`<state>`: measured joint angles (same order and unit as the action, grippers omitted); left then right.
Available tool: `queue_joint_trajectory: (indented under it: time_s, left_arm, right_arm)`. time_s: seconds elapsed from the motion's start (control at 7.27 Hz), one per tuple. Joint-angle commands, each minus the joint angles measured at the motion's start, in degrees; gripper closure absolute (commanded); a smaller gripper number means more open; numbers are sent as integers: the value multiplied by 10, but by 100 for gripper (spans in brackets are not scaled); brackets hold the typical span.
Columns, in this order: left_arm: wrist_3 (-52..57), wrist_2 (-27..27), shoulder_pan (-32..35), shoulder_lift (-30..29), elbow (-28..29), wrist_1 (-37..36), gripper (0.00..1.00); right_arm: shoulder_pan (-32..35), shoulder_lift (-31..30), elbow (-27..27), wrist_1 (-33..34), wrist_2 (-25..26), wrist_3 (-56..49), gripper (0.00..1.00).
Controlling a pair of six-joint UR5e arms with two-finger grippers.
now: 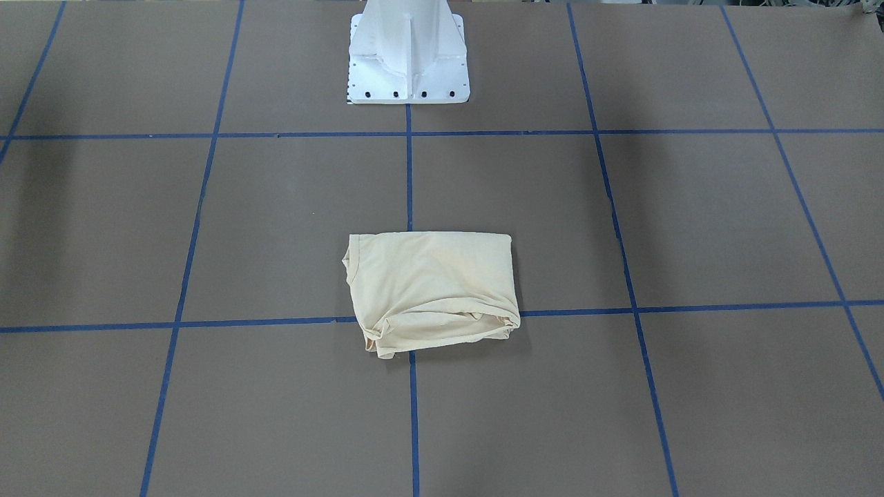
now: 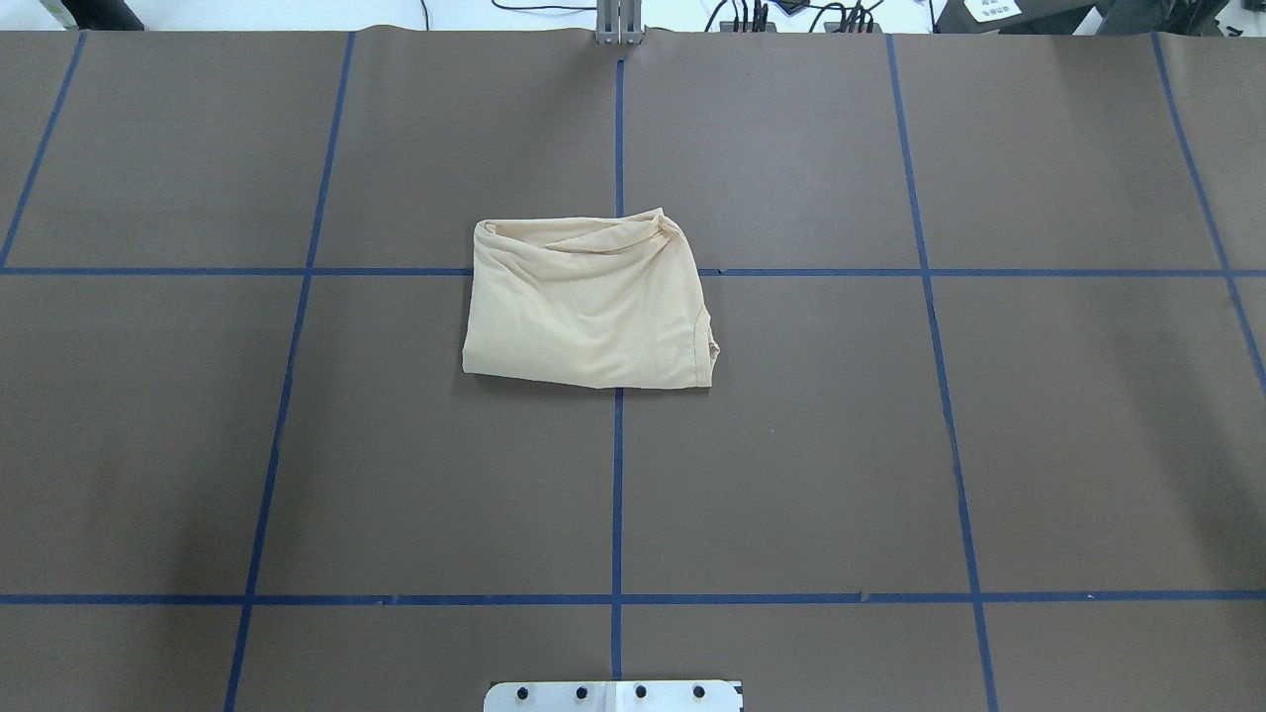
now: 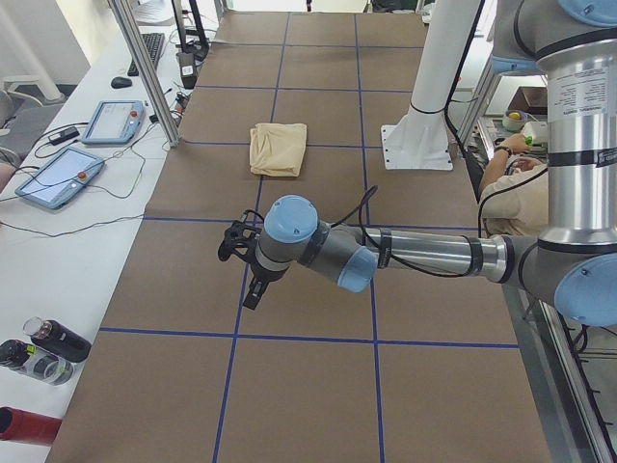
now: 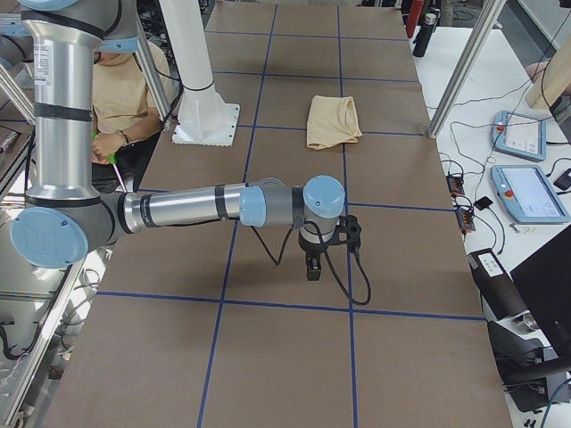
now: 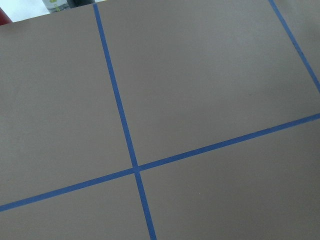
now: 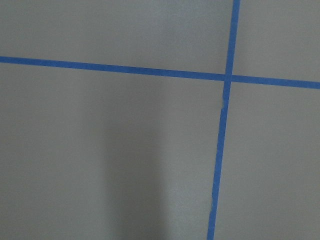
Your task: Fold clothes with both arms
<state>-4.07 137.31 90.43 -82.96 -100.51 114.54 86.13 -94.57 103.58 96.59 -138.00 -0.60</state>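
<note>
Shirt folded on table; L jaws, R jaws well apart from it, open/shut can't tell.

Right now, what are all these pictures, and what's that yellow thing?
This is a robot: a left arm, a right arm and a white stand. Two cameras look down on the brown table, two look from its ends, one rides on each wrist. The yellow thing is a shirt, folded into a small bundle mid-table. The left gripper and right gripper hang over bare table, far from the shirt, holding nothing. The wrist cameras see mostly table and blue tape.
</note>
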Motion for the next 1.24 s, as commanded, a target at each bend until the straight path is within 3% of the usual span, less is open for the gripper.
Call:
queue_joint_trajectory:
  time_s: [0.0, 1.1]
  left_arm:
    - [0, 0, 0, -1, 0, 0, 0]
    - [0, 1, -1, -3, -1, 0, 0]
  right_arm:
    - [0, 1, -1, 0, 1, 2, 0]
    - [0, 8, -1, 0, -1, 2, 0]
